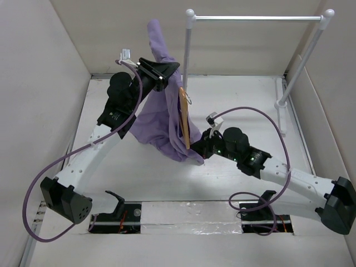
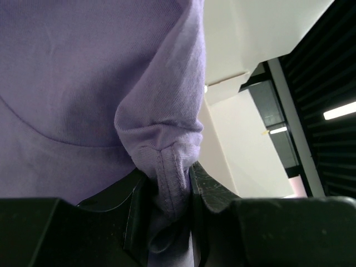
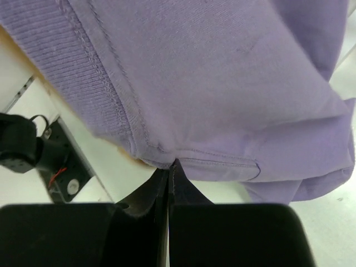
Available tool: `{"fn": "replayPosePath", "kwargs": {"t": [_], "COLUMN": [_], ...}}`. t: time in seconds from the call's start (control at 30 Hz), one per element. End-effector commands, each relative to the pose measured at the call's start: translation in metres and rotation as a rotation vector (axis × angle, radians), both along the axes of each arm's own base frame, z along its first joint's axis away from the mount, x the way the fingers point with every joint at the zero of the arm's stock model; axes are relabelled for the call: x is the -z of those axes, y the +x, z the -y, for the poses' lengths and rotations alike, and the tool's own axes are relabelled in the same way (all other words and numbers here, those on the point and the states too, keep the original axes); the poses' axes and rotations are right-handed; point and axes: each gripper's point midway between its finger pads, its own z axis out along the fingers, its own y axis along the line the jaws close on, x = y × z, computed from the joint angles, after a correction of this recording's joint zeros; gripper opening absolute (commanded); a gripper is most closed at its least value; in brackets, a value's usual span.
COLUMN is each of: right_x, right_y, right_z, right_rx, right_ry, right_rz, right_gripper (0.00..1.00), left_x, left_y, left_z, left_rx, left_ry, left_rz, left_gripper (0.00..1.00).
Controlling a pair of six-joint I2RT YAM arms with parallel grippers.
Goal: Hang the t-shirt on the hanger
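Observation:
The lavender t-shirt (image 1: 161, 122) hangs bunched from my left gripper (image 1: 164, 72), which is raised high at the back and shut on a folded seam of it (image 2: 167, 189). The cloth fills about the left half of the left wrist view (image 2: 83, 67). The wooden hanger (image 1: 184, 119) stands nearly on end against the shirt's right side, partly wrapped in cloth, its hook near the top. My right gripper (image 1: 201, 153) is low at the shirt's bottom corner, beside the hanger's lower end. In the right wrist view its jaws (image 3: 171, 167) are pressed together on the shirt's hem (image 3: 222, 83).
The tall white and silver clothes rail (image 1: 256, 18) stands at the back right, its left post just behind the shirt. White walls close in on the left and right. Purple cables loop from both arms. Two slots lie along the near edge.

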Motion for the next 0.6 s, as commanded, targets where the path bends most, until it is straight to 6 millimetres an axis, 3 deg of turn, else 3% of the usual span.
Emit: {"fn": "replayPosePath", "kwargs": {"t": [0.0,0.1,0.2,0.43,0.57], "right_x": [0.015,0.018,0.035,0.054,0.058], "right_y": [-0.021,-0.027,-0.03,-0.036,-0.049], "right_z": [0.005,0.01,0.018,0.022,0.023], "right_rx": [-0.003,0.015,0.043,0.071,0.034], "right_ry": [-0.018,-0.01,-0.055,-0.108,-0.111], "right_rz": [-0.082,-0.111,-0.158,-0.241,-0.288], "right_gripper": [0.0,0.0,0.0,0.0,0.0], "left_x": [-0.092,-0.106,-0.116,-0.118,-0.122], "left_y": [-0.015,-0.01,-0.004,0.013,0.027], "left_z": [-0.015,-0.015,-0.017,-0.035,-0.054], "left_rx": [-0.014,-0.021,-0.02,-0.075,-0.188], "left_ry": [-0.185,-0.238,-0.286,-0.355,-0.282], "left_rz": [0.245,0.276,0.304,0.301,0.345], "left_gripper": [0.0,0.0,0.0,0.0,0.0]}}
